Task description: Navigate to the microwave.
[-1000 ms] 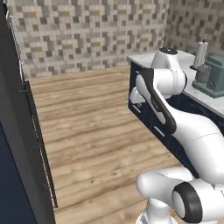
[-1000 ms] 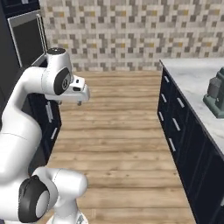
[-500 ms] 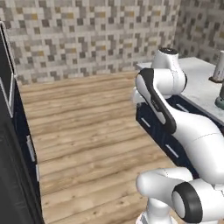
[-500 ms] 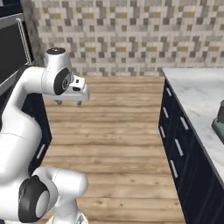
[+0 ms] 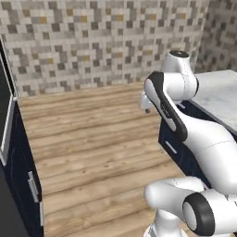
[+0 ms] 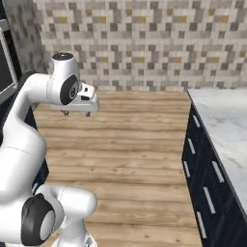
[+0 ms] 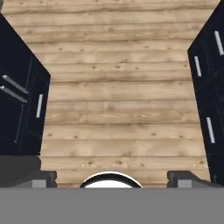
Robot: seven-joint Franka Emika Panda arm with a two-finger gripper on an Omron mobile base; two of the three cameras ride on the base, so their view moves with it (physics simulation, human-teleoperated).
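Base mid-drive along kitchen aisle, microwave not clearly reached.

Wood floor (image 7: 113, 100) straight below the fingers (image 7: 43, 178); mosaic wall (image 6: 144, 43) ahead of them; dark cabinets (image 6: 202, 178) under a marble tabletop (image 6: 226, 125) off to their right. Grey-framed dark panel (image 6: 4, 67) up and to their left, cropped at the edge: possibly the microwave, cannot confirm. Gripper (image 6: 77, 110) carried high over the floor, fingers spread wide with nothing between. To do well: keep arm tucked, swing base toward that left-side unit, stop square to it and clear of the cabinet fronts. Versus half a second back: whole scene shifted in both base views, so camera motion; grey-green appliance on the tabletop gone from frame, left dark unit slid nearer the edge.
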